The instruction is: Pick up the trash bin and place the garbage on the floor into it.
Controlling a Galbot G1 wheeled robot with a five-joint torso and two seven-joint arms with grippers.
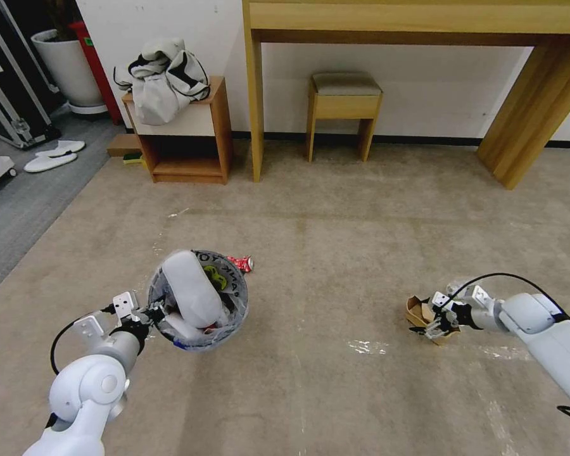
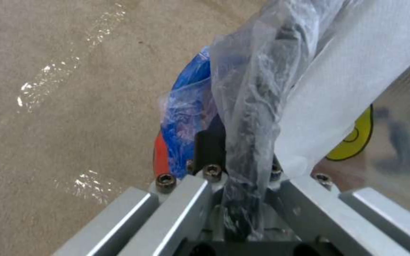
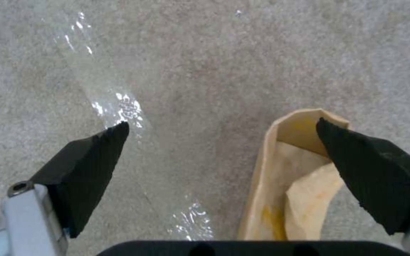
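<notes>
My left gripper [image 1: 157, 315] is shut on the near rim of the trash bin [image 1: 234, 315] and holds it just above the floor [image 1: 335, 240]. In the left wrist view the left gripper [image 2: 243, 153] pinches the clear bag liner over the blue band [image 2: 186, 103]. A white flat slipper [image 1: 190, 288] stands tilted inside the bin. A small red crumpled piece of garbage [image 1: 240, 263] lies on the carpet just behind the bin. At the right, my right gripper [image 1: 433, 325] is open and low over a brown cardboard scrap [image 1: 418, 311]. In the right wrist view, one finger of the right gripper [image 3: 221, 122] overlaps the cardboard scrap [image 3: 281, 174].
A wooden desk [image 1: 418, 25], a stool [image 1: 343, 101] and a low shelf [image 1: 183, 133] with a grey bag line the back wall. A white planter pot [image 1: 69, 69] and a pair of white slippers [image 1: 54, 155] are at the far left. Shiny tape [image 1: 367, 346] marks the carpet.
</notes>
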